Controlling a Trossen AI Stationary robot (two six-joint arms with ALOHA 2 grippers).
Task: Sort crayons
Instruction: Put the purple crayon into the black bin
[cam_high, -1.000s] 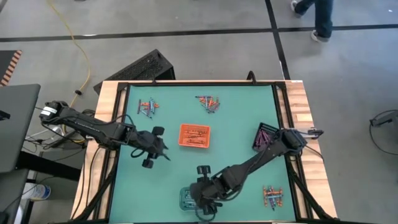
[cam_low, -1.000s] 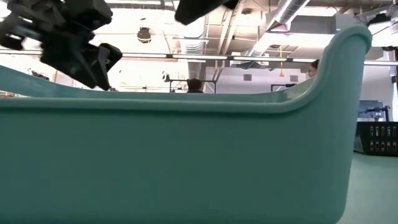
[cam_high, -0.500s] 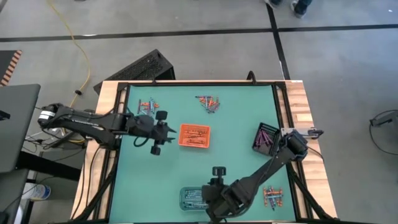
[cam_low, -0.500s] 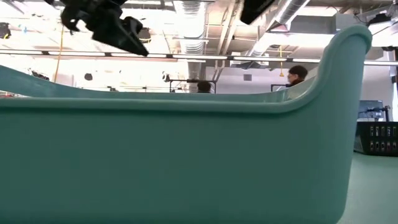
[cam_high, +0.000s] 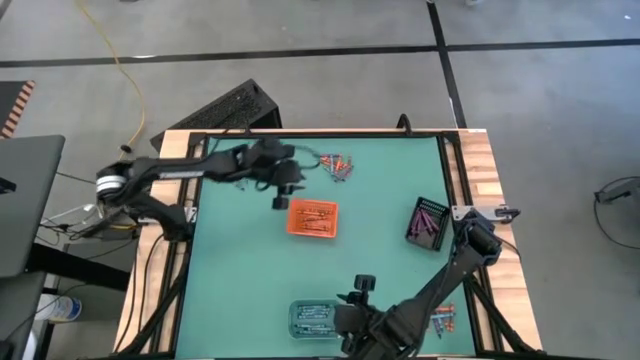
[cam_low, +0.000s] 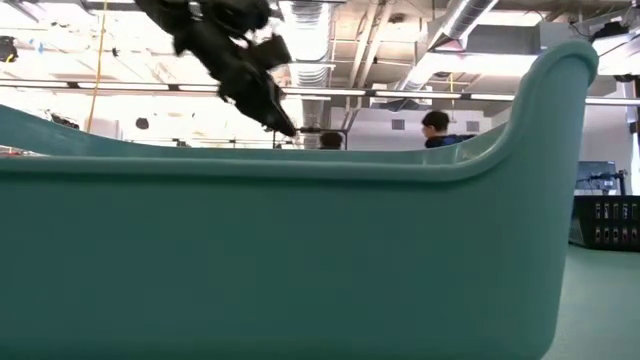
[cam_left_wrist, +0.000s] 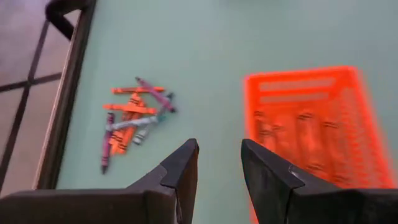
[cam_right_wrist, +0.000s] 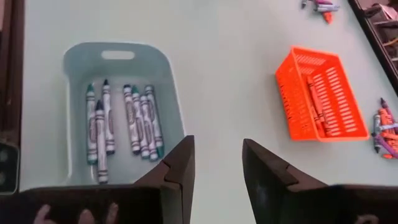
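While both claws, left claw (cam_left_wrist: 217, 163) and right claw (cam_right_wrist: 214, 163), gape empty, mixed orange, purple, grey crayons (cam_left_wrist: 132, 117) lie heaped at the left claw's 10 o'clock.

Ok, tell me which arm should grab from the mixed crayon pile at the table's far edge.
Left. The left gripper hovers open between the orange tray and that crayon pile. The right gripper sits at the near edge beside the teal tray.

The table (cam_high: 230, 290) mat is looking like smooth matt green, with bare wood planks showing along the edges. The orange tray (cam_right_wrist: 323, 93) is looking like slotted plastic, the teal tray (cam_right_wrist: 124, 62) like opaque plastic, and the crayons (cam_right_wrist: 140, 118) are wearing paper wrappers.
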